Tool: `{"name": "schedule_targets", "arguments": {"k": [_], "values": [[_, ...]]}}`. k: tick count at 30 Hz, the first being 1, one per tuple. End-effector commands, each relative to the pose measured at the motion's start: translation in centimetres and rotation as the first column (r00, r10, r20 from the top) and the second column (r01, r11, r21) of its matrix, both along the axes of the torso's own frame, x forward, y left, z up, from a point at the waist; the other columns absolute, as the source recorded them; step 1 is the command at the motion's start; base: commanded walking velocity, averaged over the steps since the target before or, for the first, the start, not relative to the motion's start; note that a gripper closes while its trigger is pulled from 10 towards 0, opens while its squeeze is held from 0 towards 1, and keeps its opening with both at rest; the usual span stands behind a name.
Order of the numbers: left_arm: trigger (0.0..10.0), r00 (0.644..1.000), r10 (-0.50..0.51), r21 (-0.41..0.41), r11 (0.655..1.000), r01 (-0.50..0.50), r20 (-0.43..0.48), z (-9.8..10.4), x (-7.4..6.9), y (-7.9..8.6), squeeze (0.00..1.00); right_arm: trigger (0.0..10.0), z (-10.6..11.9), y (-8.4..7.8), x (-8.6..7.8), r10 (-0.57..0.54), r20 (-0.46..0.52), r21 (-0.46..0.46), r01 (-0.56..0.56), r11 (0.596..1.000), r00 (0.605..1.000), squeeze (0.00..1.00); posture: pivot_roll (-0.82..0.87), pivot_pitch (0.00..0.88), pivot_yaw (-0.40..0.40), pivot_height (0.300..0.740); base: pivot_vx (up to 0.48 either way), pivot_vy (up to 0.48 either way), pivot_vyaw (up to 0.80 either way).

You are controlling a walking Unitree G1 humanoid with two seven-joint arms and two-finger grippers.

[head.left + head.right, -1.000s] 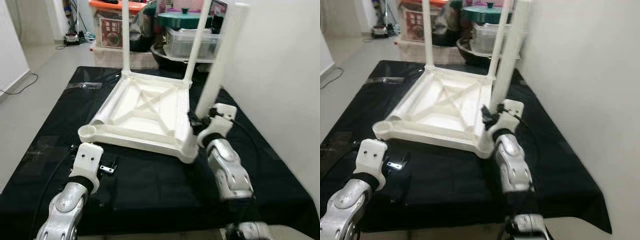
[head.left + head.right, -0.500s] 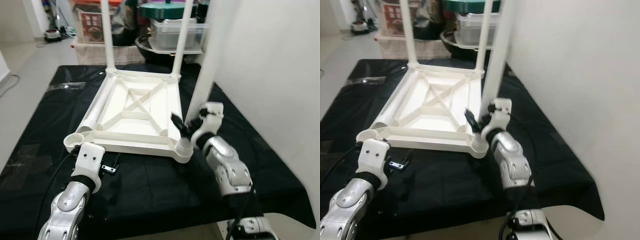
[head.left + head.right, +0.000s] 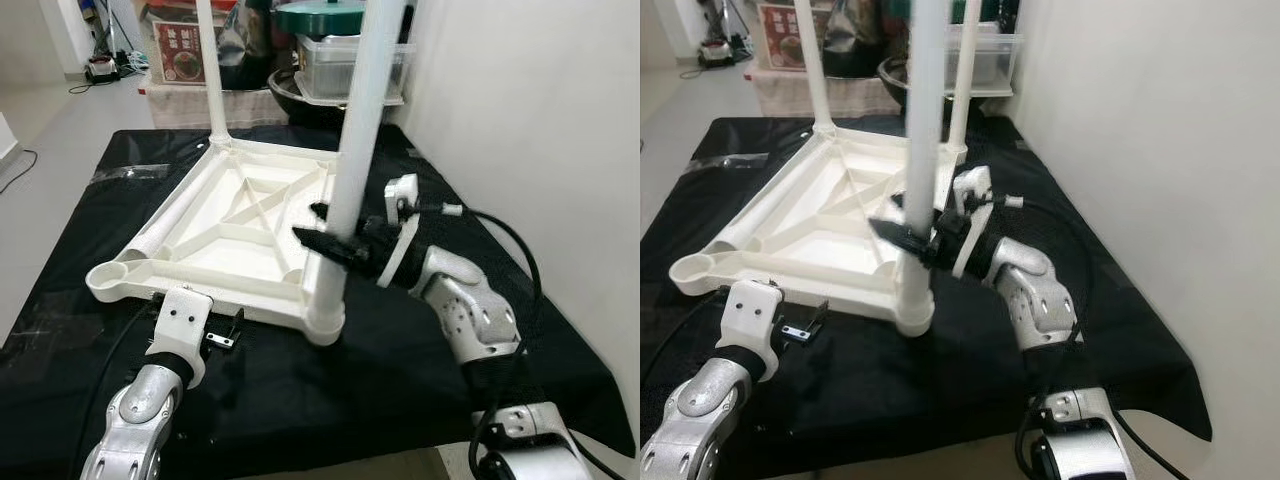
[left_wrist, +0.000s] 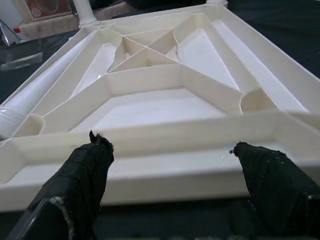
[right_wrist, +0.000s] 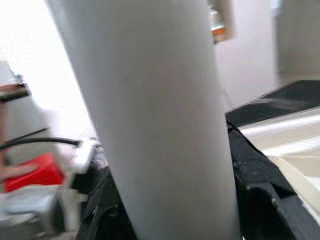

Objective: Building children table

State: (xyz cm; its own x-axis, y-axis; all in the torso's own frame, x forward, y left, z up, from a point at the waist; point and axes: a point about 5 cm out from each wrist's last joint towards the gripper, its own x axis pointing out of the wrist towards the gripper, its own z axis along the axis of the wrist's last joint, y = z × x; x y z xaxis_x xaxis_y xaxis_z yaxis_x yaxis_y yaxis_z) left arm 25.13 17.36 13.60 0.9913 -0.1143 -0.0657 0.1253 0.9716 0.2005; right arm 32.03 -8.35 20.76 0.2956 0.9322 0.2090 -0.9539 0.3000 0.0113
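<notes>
A white plastic children's table (image 3: pixel 250 215) lies upside down on a black cloth. My right gripper (image 3: pixel 335 238) is shut on a white leg (image 3: pixel 355 130) that stands nearly upright in the near right corner socket (image 3: pixel 325 322); in the right wrist view the leg (image 5: pixel 160 125) runs between the black fingers (image 5: pixel 255 190). A far leg (image 3: pixel 212 70) stands upright, and a second far leg (image 3: pixel 962 70) too. Another loose leg (image 3: pixel 175 220) lies along the left side of the underside. The near left socket (image 3: pixel 110 275) is empty. My left gripper (image 4: pixel 170 155) is open just before the table's near edge.
Behind the table stand a clear storage box (image 3: pixel 395 70), a green lid (image 3: pixel 318 18) and a red-lidded box (image 3: pixel 180 50). A white wall (image 3: pixel 520 120) runs close along the right. The black cloth (image 3: pixel 560 340) ends near the front and right; grey floor (image 3: pixel 60 130) lies left.
The camera has shifted. The leg in my right gripper has swung from leaning right to nearly upright, and the right gripper now wraps it higher up. The left gripper stays by the near edge.
</notes>
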Motion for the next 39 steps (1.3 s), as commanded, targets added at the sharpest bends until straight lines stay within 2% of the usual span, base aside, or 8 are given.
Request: {"name": "schedule_targets", "arguments": {"k": [1, 4, 5, 10, 20, 22, 27, 39], "values": [[10.0, 1.000, -0.010, -0.005, 1.000, 0.010, -0.007, -0.2, -0.1, -0.1, 0.00, 0.0, -1.1, 0.9, 0.0, -0.021, -0.049, -0.009, 0.021, 1.000, 0.999, 0.00, 0.14, 0.000, -0.117, 0.740, 0.000, 0.000, 0.00], [10.0, 1.000, -0.011, -0.006, 1.000, 0.011, -0.007, -0.2, -0.2, -0.1, 0.00, 0.0, -1.9, 0.6, 1.5, -0.247, -0.084, -0.053, 0.243, 0.968, 0.965, 0.00, 0.13, 0.000, -0.112, 0.740, 0.000, 0.000, 0.00], [10.0, 1.000, -0.015, -0.006, 1.000, 0.015, -0.007, -0.1, -0.3, -0.1, 0.00, 0.0, -3.8, -4.0, 4.4, -0.818, -0.166, -0.182, 0.798, 0.575, 0.551, 0.00, 0.12, 0.000, -0.105, 0.740, 0.000, 0.000, 0.00], [10.0, 1.000, -0.018, -0.005, 1.000, 0.018, -0.009, 0.0, -0.4, -0.1, 0.00, 0.0, -5.6, -7.9, 2.8, -0.974, -0.173, -0.267, 0.945, 0.190, 0.147, 0.00, 0.11, 0.000, -0.097, 0.740, 0.000, 0.000, 0.00], [10.0, 1.000, -0.024, 0.000, 1.000, 0.024, -0.014, 0.0, -0.3, 0.0, 0.00, 10.0, -4.9, -3.4, 0.8, -0.866, -0.133, -0.211, 0.840, 0.501, 0.483, 0.00, 0.10, 0.000, -0.092, 0.740, 0.000, 0.000, 0.00], [10.0, 1.000, -0.024, -0.001, 1.000, 0.024, -0.013, -0.1, -0.2, -0.1, 0.00, 10.0, -2.7, -1.7, 1.6, -0.763, -0.172, -0.086, 0.762, 0.641, 0.623, 1.00, 0.11, 0.000, -0.099, 0.740, 0.000, 0.000, 0.00], [10.0, 1.000, -0.021, -0.005, 1.000, 0.021, -0.012, -0.1, -0.1, -0.1, 0.00, 10.0, -0.2, -0.7, 2.5, -0.618, -0.116, 0.009, 0.623, 0.782, 0.778, 0.00, 0.11, 0.000, -0.103, 0.740, 0.000, 0.000, 0.00], [10.0, 1.000, -0.027, -0.018, 0.999, 0.027, -0.005, 0.0, -0.2, -0.3, 0.00, 10.0, -0.7, 1.2, -2.4, 0.224, -0.040, -0.084, -0.226, 0.970, 0.974, 0.00, 0.14, 0.000, -0.124, 0.740, 0.000, 0.000, 0.00]]}}
